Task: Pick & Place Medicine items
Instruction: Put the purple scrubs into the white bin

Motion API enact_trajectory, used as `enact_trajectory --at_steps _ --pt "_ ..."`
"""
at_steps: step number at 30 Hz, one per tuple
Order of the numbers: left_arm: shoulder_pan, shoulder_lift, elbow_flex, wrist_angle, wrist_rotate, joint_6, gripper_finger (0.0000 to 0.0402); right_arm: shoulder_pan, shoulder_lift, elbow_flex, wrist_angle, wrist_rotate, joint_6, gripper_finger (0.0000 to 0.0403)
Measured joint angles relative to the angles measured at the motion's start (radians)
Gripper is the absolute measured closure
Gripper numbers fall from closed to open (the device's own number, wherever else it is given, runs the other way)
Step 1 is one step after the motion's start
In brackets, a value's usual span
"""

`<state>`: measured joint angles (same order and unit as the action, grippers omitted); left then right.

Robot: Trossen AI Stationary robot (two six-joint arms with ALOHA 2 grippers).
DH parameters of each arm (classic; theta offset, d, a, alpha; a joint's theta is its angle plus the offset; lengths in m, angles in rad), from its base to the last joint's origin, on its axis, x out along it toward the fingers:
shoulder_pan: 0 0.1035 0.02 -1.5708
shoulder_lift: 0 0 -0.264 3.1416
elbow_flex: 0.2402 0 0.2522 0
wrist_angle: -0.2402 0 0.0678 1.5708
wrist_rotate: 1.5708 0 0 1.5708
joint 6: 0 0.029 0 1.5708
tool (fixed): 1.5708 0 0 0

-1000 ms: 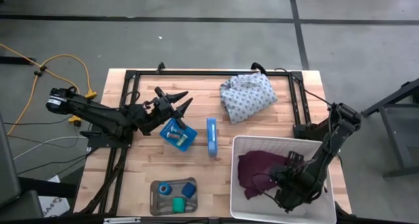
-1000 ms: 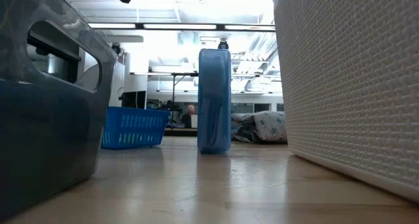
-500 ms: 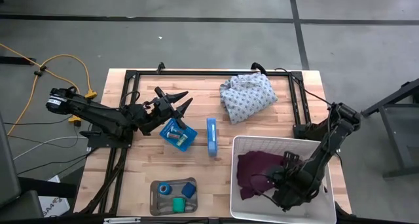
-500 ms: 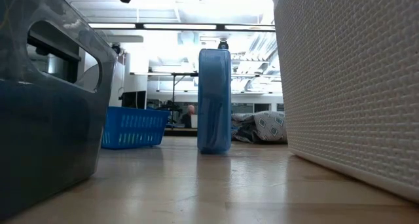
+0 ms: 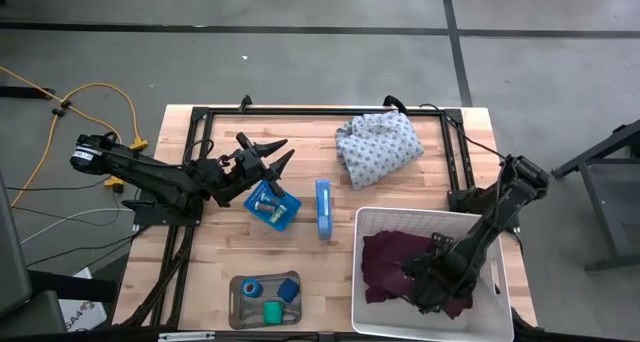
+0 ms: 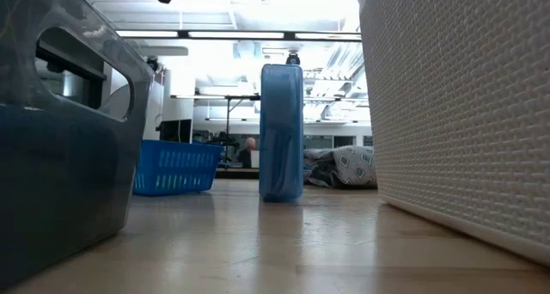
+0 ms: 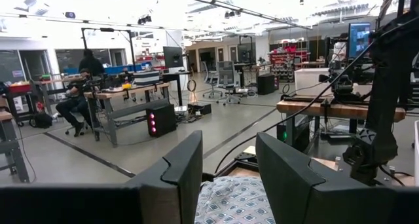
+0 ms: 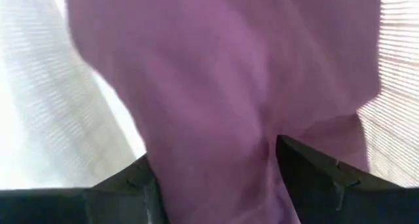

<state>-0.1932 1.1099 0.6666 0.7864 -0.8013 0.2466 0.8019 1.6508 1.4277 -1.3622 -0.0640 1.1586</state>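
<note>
Purple cloth (image 8: 222, 86) fills most of the right wrist view.

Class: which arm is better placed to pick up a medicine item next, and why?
Probably the left: its open pincer hovers beside the small blue basket, while the right pincer is down in the white basket.

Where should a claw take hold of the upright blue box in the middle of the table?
Judging from the pictures, from above, closing across its two broad faces. The blue box stands on edge, a thin slab whose narrow top is free, and nothing touches its sides. The left claw, open, hovers nearer.
</note>
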Motion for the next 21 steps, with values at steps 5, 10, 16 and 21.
enact_trajectory --at_steps 5,10,16,21 --pt "0.0 0.0 0.0 0.0 0.0 0.0 0.0265 -0.066 0.0 0.0 0.05 -0.095 -0.103 0.017" --pt "0.0 0.0 0.0 0.0 0.0 0.0 0.0265 -0.144 0.0 0.0 0.075 -0.174 -0.183 0.017" --pt "0.0 0.0 0.0 0.0 0.0 0.001 0.0265 -0.206 0.0 0.0 0.092 -0.254 -0.196 0.017" --pt "0.0 0.0 0.0 0.0 0.0 0.001 0.0265 -0.209 0.0 0.0 0.107 -0.264 -0.182 0.017"
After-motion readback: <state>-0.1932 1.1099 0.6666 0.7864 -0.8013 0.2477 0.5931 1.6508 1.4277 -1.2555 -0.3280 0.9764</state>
